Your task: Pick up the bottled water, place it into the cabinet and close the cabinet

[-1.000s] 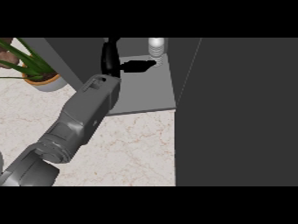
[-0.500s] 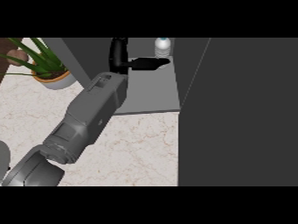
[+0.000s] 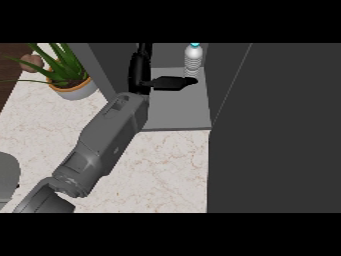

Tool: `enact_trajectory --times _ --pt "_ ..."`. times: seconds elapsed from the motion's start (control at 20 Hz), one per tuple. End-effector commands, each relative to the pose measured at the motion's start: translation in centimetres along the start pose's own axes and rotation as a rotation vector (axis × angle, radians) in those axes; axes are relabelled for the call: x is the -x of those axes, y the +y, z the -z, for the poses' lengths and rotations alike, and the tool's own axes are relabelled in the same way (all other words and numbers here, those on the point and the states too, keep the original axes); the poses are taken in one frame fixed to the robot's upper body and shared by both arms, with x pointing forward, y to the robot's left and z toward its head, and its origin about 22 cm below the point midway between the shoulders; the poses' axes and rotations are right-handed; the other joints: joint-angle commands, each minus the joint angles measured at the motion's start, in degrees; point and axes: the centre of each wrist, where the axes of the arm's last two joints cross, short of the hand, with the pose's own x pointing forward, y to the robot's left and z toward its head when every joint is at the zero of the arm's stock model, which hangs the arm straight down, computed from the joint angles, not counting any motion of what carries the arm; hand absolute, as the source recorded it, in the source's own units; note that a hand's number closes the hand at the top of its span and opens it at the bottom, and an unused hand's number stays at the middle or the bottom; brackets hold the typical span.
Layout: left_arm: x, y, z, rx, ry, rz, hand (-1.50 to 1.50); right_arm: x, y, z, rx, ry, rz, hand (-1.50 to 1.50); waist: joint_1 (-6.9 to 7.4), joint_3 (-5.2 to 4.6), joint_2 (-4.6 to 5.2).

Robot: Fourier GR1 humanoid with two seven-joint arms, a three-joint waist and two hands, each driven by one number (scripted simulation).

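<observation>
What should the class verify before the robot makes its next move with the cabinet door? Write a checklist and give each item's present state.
1. Bottled water upright inside the cabinet: ok.
2. Left hand not holding the bottle: ok, its fingers are straight, tips beside the bottle.
3. Left hand out of the cabinet: not ok, it reaches inside.
4. Cabinet door closed: not ok, it stands open.
5. Potted plant out of the arm's way: ok.
6. Right hand's position: cannot tell, not in view.

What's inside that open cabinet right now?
A bottled water stands upright on the cabinet floor near the back. The robot's left hand reaches in beside it, fingers stretched toward the bottle. The dark door at right hides whatever lies behind it.
</observation>
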Motion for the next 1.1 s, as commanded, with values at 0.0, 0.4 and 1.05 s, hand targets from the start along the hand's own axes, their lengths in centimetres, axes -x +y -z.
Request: enact_trajectory --times 0.0,0.4,1.05 --pt "1.7 0.6 -2.3 0.013 0.013 -0.045 -1.5 -2.4 0.5 0.2 -0.01 -0.056 0.03 -1.5 -0.17 0.0 -0.15" --pt "0.3 -1.7 -6.3 0.156 0.032 -0.238 -1.5 -2.0 0.6 0.2 0.013 -0.014 -0.015 -1.5 1.02 0.01 -0.63" --pt "-0.9 1.4 -15.9 0.258 -0.003 -0.388 -1.5 -1.7 0.6 0.7 -0.055 -0.004 -0.069 -1.5 1.86 0.01 -0.37"
